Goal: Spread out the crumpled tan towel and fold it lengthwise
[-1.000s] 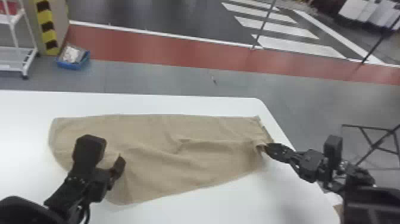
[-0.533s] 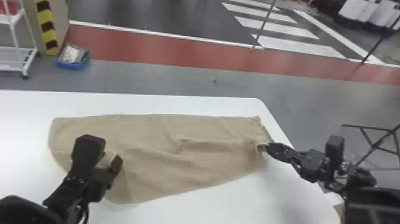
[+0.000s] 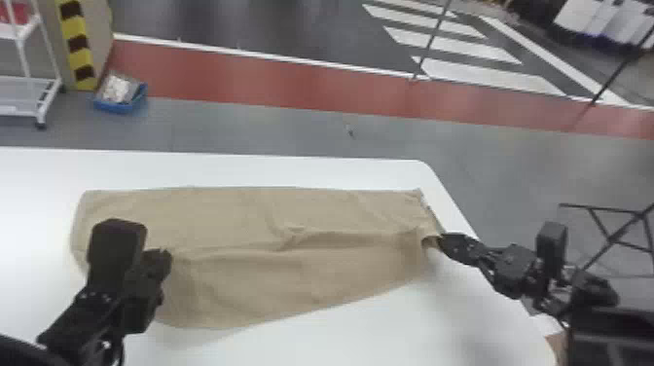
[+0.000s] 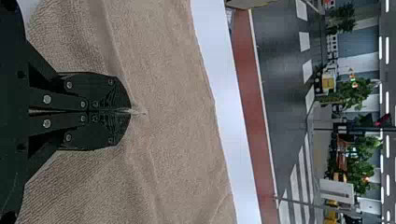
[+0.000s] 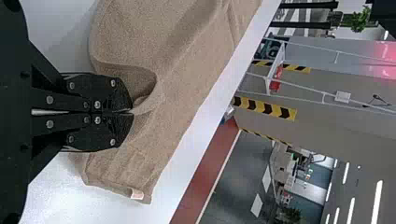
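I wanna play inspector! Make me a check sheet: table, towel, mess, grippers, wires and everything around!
Surface: white table, rounded far-right corner.
Job's things: tan towel, spread out long but creased; pale tag near its right end.
Clutter: blue tray of pale stuff on the floor.
Grippers: left and right both pinch the towel.
Cables: black cable-like loop at the left arm.
Surroundings: red floor strip, zebra crossing.

So the towel (image 3: 301, 282) is pretty clearly cloth, matt and kinda rough, finely ribbed. Worktop (image 3: 292, 170) looks smooth with a soft sheen. Right pincer (image 3: 440, 239), 4 o'clock in the head view, is matt with shiny metal screws (image 5: 97, 104). Tray (image 3: 119, 105) at 10 o'clock looks plastic.
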You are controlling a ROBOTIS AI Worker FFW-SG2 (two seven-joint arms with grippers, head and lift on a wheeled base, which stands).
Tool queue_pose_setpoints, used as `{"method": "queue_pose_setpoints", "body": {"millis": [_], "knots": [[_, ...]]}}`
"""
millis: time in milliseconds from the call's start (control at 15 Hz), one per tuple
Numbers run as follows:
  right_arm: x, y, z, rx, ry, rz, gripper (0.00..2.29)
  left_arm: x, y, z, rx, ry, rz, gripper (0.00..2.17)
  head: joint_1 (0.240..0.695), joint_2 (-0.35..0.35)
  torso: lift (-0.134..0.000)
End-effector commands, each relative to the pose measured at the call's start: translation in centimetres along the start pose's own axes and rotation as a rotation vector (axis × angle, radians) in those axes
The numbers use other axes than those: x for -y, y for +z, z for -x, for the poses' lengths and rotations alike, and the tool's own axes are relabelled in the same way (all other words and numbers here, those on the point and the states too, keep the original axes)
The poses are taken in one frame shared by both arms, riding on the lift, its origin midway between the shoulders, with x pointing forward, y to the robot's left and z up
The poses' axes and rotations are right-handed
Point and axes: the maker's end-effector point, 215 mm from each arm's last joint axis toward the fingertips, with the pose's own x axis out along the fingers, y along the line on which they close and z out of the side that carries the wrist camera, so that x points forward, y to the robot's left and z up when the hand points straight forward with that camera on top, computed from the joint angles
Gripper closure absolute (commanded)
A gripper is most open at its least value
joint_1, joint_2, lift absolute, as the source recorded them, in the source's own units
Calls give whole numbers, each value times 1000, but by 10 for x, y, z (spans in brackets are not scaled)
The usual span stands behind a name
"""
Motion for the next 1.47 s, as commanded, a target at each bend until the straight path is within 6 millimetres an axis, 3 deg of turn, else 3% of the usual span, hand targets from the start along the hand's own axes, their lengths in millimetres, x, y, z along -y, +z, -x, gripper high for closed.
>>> {"method": "queue_pose_setpoints", "body": {"millis": [0, 267, 400, 533, 800, 1000, 1200, 1400], "knots": [[4, 2, 4, 8, -10, -1, 1683, -28, 5, 23, 21, 38, 28, 1656, 695, -350, -124], [11, 9, 12, 7, -17, 2, 1683, -86, 5, 75, 42, 106, 129, 1652, 695, -350, -124], [6, 16, 20, 9, -3, 13, 1683, -105, -1, 103, 34, 137, 146, 1656, 695, -350, -124], [14, 14, 30, -12, -11, 33, 1683, -119, -5, 121, 33, 159, 153, 1656, 695, -350, -124], [6, -8, 30, -73, 13, 60, 1683, -129, -6, 125, 34, 196, 151, 1656, 695, -345, -124], [-1, -20, 43, -91, 41, 60, 1683, -140, -5, 128, 39, 232, 148, 1656, 695, -339, -124], [2, -8, 48, -53, 44, 50, 1683, -142, 1, 134, 51, 244, 148, 1656, 695, -335, -124], [9, 20, 24, -1, 38, 52, 1683, -141, 20, 129, 84, 256, 148, 1656, 695, -335, -124]]}}
